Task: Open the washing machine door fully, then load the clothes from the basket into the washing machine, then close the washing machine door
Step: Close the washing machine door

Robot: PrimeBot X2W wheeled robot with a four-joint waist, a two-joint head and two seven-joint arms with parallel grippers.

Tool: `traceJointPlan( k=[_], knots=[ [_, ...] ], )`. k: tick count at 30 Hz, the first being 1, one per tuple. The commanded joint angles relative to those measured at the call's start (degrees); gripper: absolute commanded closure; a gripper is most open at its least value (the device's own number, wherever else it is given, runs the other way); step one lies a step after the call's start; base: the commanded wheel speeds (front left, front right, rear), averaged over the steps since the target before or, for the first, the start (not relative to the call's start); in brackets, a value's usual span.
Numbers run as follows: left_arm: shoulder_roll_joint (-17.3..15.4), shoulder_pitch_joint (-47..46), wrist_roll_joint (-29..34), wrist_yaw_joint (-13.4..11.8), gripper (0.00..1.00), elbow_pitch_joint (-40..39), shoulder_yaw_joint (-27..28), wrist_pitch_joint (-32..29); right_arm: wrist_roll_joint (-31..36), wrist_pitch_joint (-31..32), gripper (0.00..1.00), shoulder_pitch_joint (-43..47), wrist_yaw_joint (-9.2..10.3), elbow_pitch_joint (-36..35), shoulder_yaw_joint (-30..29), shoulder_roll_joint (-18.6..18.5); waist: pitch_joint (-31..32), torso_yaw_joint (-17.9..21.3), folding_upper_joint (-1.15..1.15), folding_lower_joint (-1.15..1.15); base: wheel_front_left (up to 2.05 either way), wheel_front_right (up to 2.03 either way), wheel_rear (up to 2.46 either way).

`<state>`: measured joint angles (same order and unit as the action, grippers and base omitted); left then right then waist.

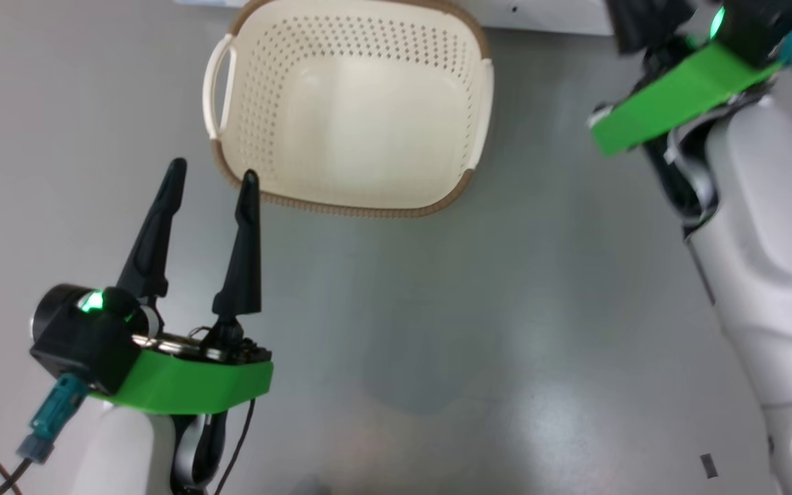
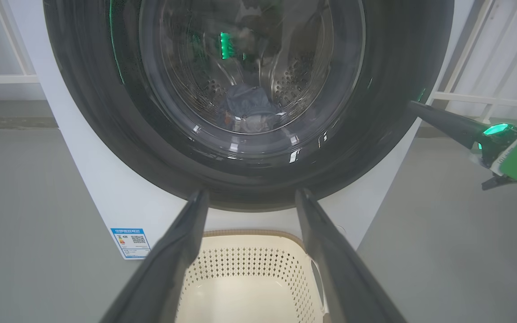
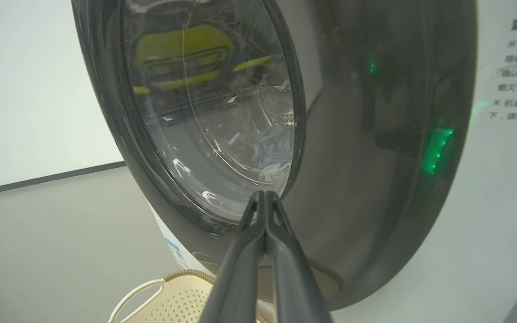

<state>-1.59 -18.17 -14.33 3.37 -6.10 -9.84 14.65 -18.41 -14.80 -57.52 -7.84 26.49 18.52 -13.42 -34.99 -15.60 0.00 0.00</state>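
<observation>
Basket (image 1: 348, 110) empty; clothes (image 2: 247, 107) in drum (image 2: 294, 85); right end effector (image 3: 265, 195) closed, empty, tips at door (image 3: 375, 179); press door edge squarely till latched; left end effector (image 1: 214, 170) open.

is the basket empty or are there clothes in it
Empty. In the head view the basket shows a bare cream bottom and walls. The clothes lie behind the glass of the door.

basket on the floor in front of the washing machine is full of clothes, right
No: the basket is empty, as the head view shows. It does sit on the floor in front of the washing machine, and the clothes lie inside that, behind the door glass.
</observation>
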Motion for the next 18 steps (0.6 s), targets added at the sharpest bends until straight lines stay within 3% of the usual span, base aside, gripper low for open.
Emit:
traceJointPlan(
  k=[1, 18],
  knots=[
    [-1.29, 1.31, 0.79, 0.37, 0.0, -1.32, 2.53, 0.35, -0.99, -0.19, 1.0, 3.5, 0.35, -2.39, 1.24, 1.94, 2.4, 2.14, 0.0, 0.0, 0.0, 0.0, 0.0],
    [-1.29, 9.06, 3.72, 1.95, 0.0, 0.3, 9.6, 0.35, -2.14, -0.19, 1.0, 21.71, 0.35, -7.76, 1.13, 5.2, 15.13, 11.07, 0.0, 0.0, 0.0, 0.0, 0.0]
  ],
)
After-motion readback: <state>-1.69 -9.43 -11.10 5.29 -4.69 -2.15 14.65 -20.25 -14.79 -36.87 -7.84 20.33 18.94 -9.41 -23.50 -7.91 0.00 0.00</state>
